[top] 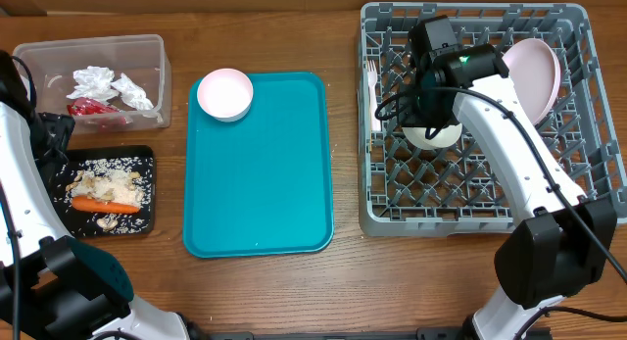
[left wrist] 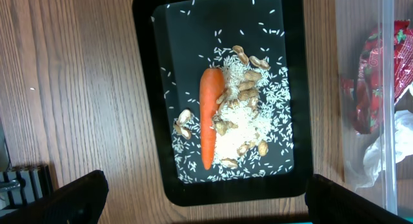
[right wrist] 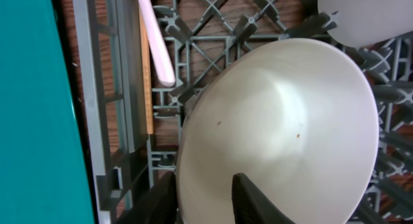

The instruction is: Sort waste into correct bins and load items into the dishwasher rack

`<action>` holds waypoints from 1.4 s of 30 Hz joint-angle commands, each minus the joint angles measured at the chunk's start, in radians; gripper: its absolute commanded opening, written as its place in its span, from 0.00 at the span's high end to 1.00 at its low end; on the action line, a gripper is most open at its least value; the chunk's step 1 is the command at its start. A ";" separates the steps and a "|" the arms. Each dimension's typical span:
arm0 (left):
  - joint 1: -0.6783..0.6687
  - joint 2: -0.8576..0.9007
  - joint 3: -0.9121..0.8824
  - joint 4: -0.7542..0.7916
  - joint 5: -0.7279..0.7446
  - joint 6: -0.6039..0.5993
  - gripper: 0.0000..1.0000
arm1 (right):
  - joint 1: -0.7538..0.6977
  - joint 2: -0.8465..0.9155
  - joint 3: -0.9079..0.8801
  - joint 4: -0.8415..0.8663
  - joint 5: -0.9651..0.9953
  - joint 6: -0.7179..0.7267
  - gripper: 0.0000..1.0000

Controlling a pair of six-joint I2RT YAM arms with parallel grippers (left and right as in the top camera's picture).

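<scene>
Overhead: bowl (top: pixel 436 137) sits inside the dishwasher rack (top: pixel 588 134), left of its middle, right under the right hand (top: pixel 429 120); grip is hidden here.

Left wrist: well apart from the rack, left hand (left wrist: pixel 206 182) hangs over the carrot (left wrist: pixel 208 117) on the black tray (left wrist: pixel 145 88), spread wide, holding nothing.

Right wrist: bowl on the rack floor, rim between the right hand's fingers (right wrist: pixel 251 198), one inside, one outside. Hand partly closed; can't tell if clamped. Fork (right wrist: pixel 155 40) lies by the rack's wall.
</scene>
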 commanded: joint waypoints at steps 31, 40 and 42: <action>-0.004 -0.017 -0.004 0.000 0.000 -0.021 0.00 | -0.087 -0.099 0.166 -0.046 -0.480 -0.092 0.96; -0.004 -0.017 -0.004 0.000 0.000 -0.021 0.00 | -0.113 -0.088 0.055 0.143 -0.785 -0.188 0.96; -0.004 -0.017 -0.004 0.000 0.000 -0.021 0.00 | -0.113 -0.082 0.025 0.167 -0.786 -0.188 0.96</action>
